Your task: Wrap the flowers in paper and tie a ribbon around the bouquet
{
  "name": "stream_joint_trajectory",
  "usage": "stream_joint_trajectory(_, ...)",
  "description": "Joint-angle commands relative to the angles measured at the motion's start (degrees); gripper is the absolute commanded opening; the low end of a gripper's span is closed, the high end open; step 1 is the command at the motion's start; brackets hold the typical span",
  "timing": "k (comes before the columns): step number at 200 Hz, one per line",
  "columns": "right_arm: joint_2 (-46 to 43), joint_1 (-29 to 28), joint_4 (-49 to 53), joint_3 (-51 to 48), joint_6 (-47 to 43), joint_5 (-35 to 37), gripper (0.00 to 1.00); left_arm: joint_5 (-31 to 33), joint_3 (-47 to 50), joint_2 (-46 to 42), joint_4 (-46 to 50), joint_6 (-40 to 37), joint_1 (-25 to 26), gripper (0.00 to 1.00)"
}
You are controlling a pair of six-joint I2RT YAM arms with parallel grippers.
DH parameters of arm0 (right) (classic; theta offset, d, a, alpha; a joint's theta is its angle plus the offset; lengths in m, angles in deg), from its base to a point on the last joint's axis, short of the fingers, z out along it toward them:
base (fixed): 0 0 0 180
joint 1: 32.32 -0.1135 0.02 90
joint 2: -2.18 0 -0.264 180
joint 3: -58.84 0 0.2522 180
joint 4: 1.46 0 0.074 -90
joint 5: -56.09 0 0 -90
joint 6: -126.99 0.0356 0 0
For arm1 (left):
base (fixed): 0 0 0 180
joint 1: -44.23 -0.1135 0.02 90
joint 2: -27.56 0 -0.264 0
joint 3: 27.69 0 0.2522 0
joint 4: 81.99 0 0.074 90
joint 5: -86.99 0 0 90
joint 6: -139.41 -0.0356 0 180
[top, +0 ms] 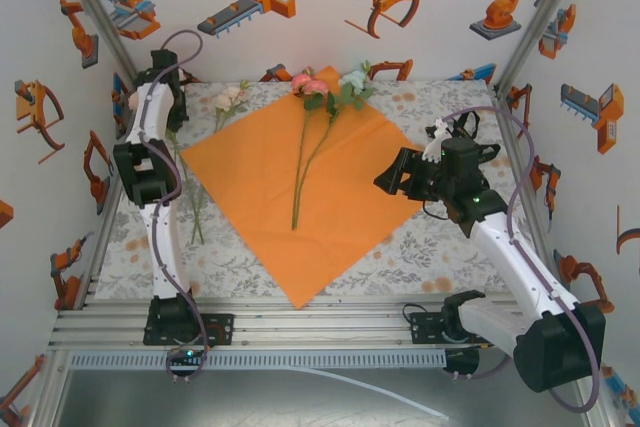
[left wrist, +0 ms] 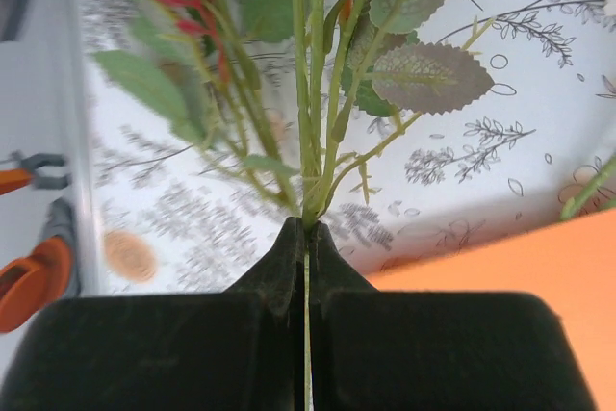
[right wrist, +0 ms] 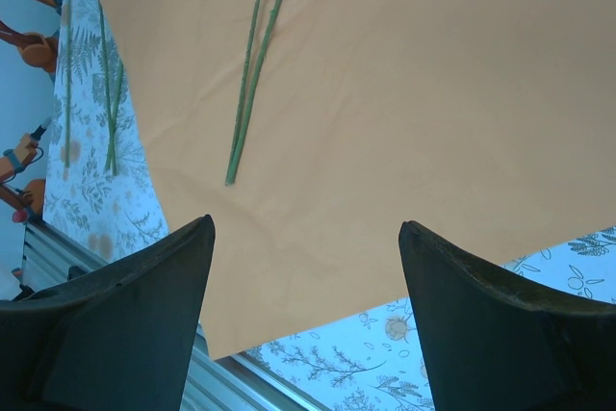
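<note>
The left gripper (left wrist: 306, 228) is clenched on thin green flower stems (left wrist: 313, 113) at the far left of the table (top: 455, 247), just off the orange paper (top: 250, 197). Two more flowers (top: 316, 88) lie on the paper, blooms at its far corner and stems pointing near. The right gripper (top: 395, 179) hangs above the paper's right corner, fingers spread, holding nothing.

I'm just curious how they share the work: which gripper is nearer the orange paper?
Right. The right gripper hovers open above the right side of the paper; the left gripper is off its left edge, over the tablecloth, shut on flower stems.
</note>
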Motion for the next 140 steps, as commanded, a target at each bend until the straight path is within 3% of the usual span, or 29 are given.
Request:
stream_joint_trajectory(1,-1.10,0.02,-0.52,1.24,0.13,0.25,0.71,5.29,-0.01,-9.27,-0.36,-1.75,1.93,0.00)
stream_joint_trajectory(22,-1.82,0.02,-0.29,0.93,-0.16,0.68,0.71,6.32,0.34,-14.58,-0.31,-1.35,4.91,0.00)
stream_joint_trajectory(35,-2.11,0.02,-0.57,0.68,-0.15,0.86,0.71,2.78,0.87,-18.62,-0.35,1.44,7.44,0.00)
stream_joint_trajectory(54,-1.98,0.02,-1.43,0.22,0.35,0.78,0.71,-12.31,5.08,-24.19,-4.70,12.31,10.37,0.00)
stream_joint_trajectory(72,-1.24,0.03,-2.35,0.06,1.17,0.20,0.71,-24.15,15.28,-28.63,-17.45,25.29,13.75,0.00)
stream_joint_trajectory(96,-1.37,0.08,-2.08,0.23,1.24,-0.67,0.71,-24.99,23.52,-27.62,-28.83,32.00,20.12,0.00)
stream_joint_trajectory(140,-2.88,0.05,-0.39,-0.51,-0.82,1.08,0.71,-23.74,20.28,-17.16,-28.74,32.28,24.51,0.00)
